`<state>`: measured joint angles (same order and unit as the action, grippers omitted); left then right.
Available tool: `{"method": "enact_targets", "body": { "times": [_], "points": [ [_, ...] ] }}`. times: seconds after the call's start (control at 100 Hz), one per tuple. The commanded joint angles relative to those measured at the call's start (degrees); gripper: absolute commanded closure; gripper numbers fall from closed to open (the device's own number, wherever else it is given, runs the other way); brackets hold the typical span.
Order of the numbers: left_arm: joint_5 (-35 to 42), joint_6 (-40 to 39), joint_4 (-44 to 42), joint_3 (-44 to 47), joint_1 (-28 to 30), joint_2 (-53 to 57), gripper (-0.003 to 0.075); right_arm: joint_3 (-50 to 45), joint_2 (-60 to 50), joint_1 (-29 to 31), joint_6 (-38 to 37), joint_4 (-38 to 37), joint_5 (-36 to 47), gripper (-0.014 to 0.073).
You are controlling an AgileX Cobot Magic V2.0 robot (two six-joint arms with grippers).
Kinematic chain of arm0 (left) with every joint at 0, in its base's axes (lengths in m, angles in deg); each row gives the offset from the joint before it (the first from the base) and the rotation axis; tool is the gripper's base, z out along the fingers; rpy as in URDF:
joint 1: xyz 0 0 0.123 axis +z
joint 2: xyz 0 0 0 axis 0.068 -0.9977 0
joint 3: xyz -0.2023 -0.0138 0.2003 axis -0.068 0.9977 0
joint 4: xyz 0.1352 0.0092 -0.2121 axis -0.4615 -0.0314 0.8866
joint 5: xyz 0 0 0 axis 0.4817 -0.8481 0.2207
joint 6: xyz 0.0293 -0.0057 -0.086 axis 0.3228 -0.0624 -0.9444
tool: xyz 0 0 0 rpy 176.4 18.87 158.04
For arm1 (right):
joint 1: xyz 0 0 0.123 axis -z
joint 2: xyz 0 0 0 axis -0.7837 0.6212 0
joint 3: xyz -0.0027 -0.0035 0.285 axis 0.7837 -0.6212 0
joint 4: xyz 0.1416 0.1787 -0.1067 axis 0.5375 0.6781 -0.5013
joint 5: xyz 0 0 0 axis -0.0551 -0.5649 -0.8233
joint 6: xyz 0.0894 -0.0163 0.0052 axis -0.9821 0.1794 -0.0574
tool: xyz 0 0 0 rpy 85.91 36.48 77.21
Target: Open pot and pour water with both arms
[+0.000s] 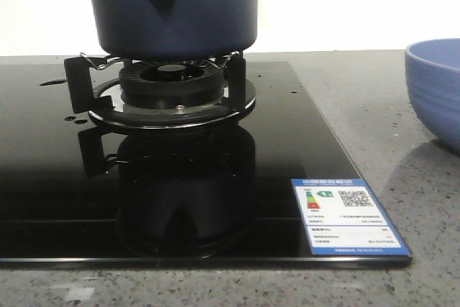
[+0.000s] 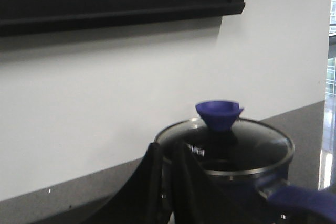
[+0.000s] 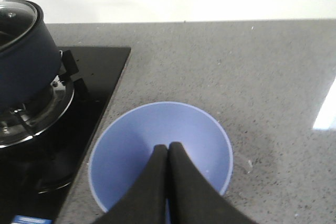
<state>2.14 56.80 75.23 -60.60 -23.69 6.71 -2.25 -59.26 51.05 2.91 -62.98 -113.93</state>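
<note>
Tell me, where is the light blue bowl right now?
The bowl sits on the grey counter, right of the black stove and the pot, under the right tool.

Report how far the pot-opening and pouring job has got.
Nothing looks done yet. The pot sits on the burner with its glass lid still on. The left gripper is near the lid; the right gripper, fingers together, is above the bowl. Opening and pouring remain.

Glossy pot (image 1: 172,12), seemingly glass-lidded
</note>
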Motion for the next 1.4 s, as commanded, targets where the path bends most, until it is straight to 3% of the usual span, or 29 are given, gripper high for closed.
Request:
{"method": "enact_targets", "body": {
  "times": [0.0, 0.31, 1.22, 1.39],
  "points": [
    [-0.2, -0.5, 2.8, 4.0, -0.1, 4.8, 0.0741, -5.0, -5.3, 0.0, 3.3, 0.6, 9.9, 0.0657],
    [3.4, -0.5, 2.8, 14.7, -0.1, 13.9, 0.0741, -14.6, -18.6, 0.0, 3.6, 0.6, 15.8, 0.0657],
    [4.4, -0.5, 2.5, 16.4, -0.1, 13.9, 0.0741, -14.7, -18.7, 0.0, 3.6, 0.6, 14.1, 0.0657],
    [6.1, 4.6, 1.8, 16.4, -0.1, 14.2, 0.0741, -14.7, -18.7, 0.0, 3.6, 0.6, 14.1, 0.0657]
  ]
}}
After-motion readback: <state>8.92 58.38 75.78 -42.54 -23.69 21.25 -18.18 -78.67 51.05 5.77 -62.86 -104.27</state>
